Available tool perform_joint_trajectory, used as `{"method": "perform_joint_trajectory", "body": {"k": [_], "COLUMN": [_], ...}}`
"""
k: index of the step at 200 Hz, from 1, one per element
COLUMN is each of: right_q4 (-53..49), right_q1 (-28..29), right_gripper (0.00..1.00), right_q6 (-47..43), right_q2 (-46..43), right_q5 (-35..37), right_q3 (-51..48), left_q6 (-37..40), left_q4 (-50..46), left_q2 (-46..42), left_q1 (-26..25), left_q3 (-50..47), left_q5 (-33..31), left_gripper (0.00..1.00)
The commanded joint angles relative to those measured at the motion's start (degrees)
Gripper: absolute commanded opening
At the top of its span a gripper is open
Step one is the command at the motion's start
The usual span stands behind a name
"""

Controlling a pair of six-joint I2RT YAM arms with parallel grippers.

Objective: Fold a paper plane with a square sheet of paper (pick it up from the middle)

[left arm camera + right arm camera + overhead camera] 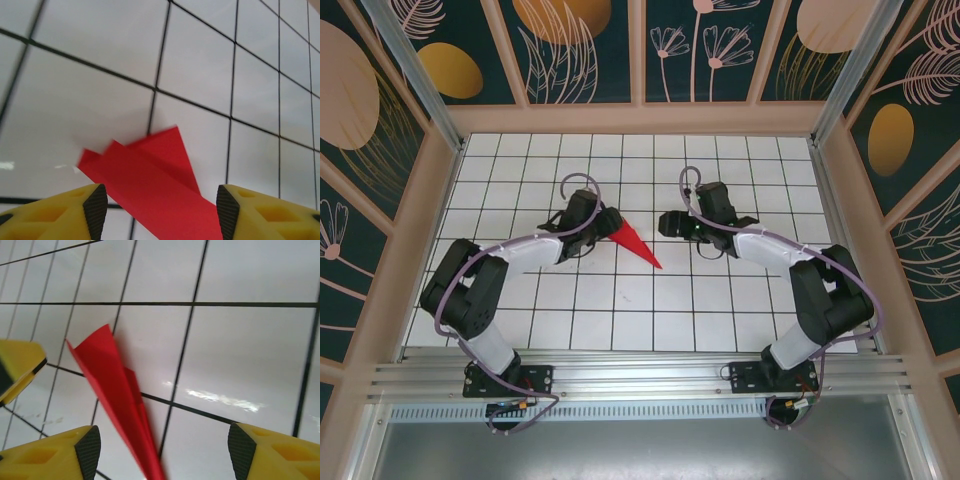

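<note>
The square sheet of paper stands folded into a slim red paper plane [634,245] that lies on the white tiled table [720,300]. Its point faces the near right and its wide tail faces the left gripper [607,223]. In the left wrist view the plane's tail [150,175] runs between the yellow fingers [95,207]; the jaws stand wide apart and clear of the paper. The right gripper [666,224] hovers just right of the plane, apart from it. In the right wrist view the plane [117,400] lies ahead, nearer the left of the two fingers [87,450], with the jaws open.
A yellow finger of the left gripper [17,367] shows at the left edge of the right wrist view. Wooden frame posts and patterned panels [640,60] wall in the table on three sides. A metal rail [640,375] with the arm bases runs along the near edge.
</note>
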Motion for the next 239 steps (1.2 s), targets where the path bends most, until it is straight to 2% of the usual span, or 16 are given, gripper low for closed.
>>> {"method": "perform_joint_trajectory", "body": {"k": [1,37,61,86,114,162,239], "right_q4": [1.30,2.39,2.17,2.04,1.61,1.60,1.54], "right_q1": [-0.66,-1.47,-1.63,-1.79,-1.82,-1.82,-1.82], "right_gripper": [0.73,0.75,0.75,0.76,0.75,0.75,0.75], "right_q6": [-2.68,-3.68,-3.98,-3.98,-3.90,-3.63,-3.15], "right_q2": [-1.26,-1.87,-2.18,-2.54,-2.93,-2.73,-1.17], "right_q5": [6.25,10.56,12.32,13.44,14.16,13.70,12.88], "right_q3": [-2.03,-3.84,-4.52,-5.27,-5.58,-5.85,-5.32], "left_q6": [-3.63,-2.69,-1.45,2.44,3.80,1.48,-4.00], "left_q4": [-3.78,-11.90,-17.32,-26.14,-32.47,-31.26,-22.20], "left_q2": [2.43,6.70,10.18,14.74,16.47,12.64,6.45], "left_q1": [-2.95,-5.72,-7.05,-8.48,-9.52,-9.61,-9.56], "left_q3": [2.73,10.20,15.10,22.10,25.34,20.79,11.59], "left_q5": [-0.98,-7.25,-9.05,-12.82,-15.87,-15.39,-14.10], "left_gripper": [0.63,0.64,0.64,0.65,0.61,0.48,0.21]}}
